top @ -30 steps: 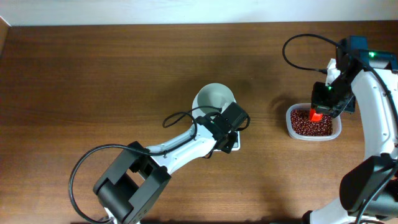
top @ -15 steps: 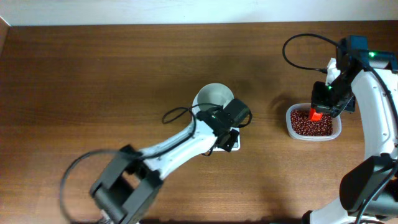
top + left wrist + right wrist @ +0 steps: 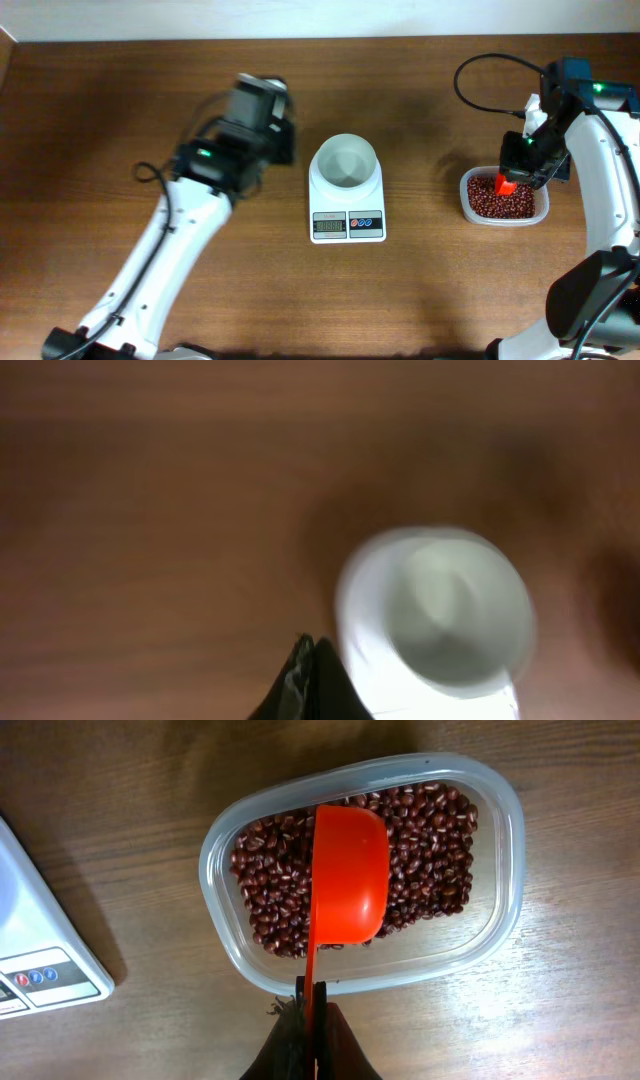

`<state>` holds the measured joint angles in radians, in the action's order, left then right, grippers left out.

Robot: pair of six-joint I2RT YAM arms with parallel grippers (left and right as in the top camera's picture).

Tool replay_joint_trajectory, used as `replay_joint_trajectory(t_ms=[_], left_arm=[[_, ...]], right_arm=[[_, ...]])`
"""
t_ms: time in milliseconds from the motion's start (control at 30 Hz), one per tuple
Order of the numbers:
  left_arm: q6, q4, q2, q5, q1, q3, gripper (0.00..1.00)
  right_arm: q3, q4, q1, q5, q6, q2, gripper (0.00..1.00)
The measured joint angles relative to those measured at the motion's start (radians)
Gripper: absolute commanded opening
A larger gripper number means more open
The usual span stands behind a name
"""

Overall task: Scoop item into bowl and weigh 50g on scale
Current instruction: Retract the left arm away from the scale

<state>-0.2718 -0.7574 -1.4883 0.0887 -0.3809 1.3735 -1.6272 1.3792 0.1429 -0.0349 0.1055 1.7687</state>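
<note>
The white bowl (image 3: 346,162) stands empty on the white scale (image 3: 347,205) at the table's middle; it shows blurred in the left wrist view (image 3: 437,610). My left gripper (image 3: 284,140) is shut and empty, left of the bowl; its fingertips (image 3: 312,650) show pressed together. The reddish-brown beans (image 3: 500,197) fill a clear plastic tub (image 3: 541,208) at the right. My right gripper (image 3: 310,992) is shut on the handle of an orange scoop (image 3: 350,870), whose cup is held over the beans (image 3: 430,830) in the tub (image 3: 505,870).
The scale's display and buttons (image 3: 347,225) face the front edge; its corner shows in the right wrist view (image 3: 40,960). A black cable (image 3: 480,90) loops behind the right arm. The table's back edge meets a white wall.
My left arm has swung off the scale's front, up and to the left, uncovering the bowl and the display. The right arm and scoop have not moved.
</note>
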Motion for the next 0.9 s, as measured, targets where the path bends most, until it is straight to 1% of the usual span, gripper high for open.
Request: replay_joint_trajectory(t_ms=[33, 100, 133, 167, 267, 367, 500, 700, 800, 900], left_arm=[[0.0, 0.045, 0.0, 0.006, 0.08, 0.003, 0.0], [0.0, 0.122, 0.0, 0.011, 0.147, 0.003, 0.0], [0.0, 0.177, 0.0, 0.018, 0.202, 0.004, 0.0], [0.0, 0.24, 0.0, 0.036, 0.288, 0.007, 0.0], [0.0, 0.343, 0.0, 0.066, 0.426, 0.009, 0.0], [-0.001, 0.417, -0.011, 0.08, 0.533, 0.011, 0.0], [-0.013, 0.433, -0.075, 0.085, 0.645, 0.011, 0.0], [-0.06, 0.441, -0.169, 0.087, 0.721, 0.011, 0.0], [-0.066, 0.441, -0.188, 0.087, 0.722, 0.011, 0.0], [-0.069, 0.432, -0.189, 0.072, 0.721, 0.011, 0.0]], right_arm=[[0.0, -0.005, 0.0, 0.0, 0.0, 0.0, 0.04], [0.0, -0.007, 0.0, -0.003, 0.0, 0.0, 0.04], [0.0, -0.012, 0.0, -0.003, 0.0, 0.0, 0.04], [0.0, -0.019, 0.0, -0.004, 0.0, 0.0, 0.04], [0.0, -0.028, 0.0, -0.005, 0.0, 0.0, 0.04], [0.0, -0.027, 0.0, -0.007, 0.0, 0.0, 0.04], [0.0, -0.027, 0.0, -0.007, 0.0, 0.0, 0.04], [0.0, -0.028, 0.0, -0.007, 0.0, 0.0, 0.04], [0.0, -0.028, 0.0, -0.006, -0.001, 0.0, 0.04], [0.0, -0.023, 0.001, 0.036, 0.0, 0.0, 0.04]])
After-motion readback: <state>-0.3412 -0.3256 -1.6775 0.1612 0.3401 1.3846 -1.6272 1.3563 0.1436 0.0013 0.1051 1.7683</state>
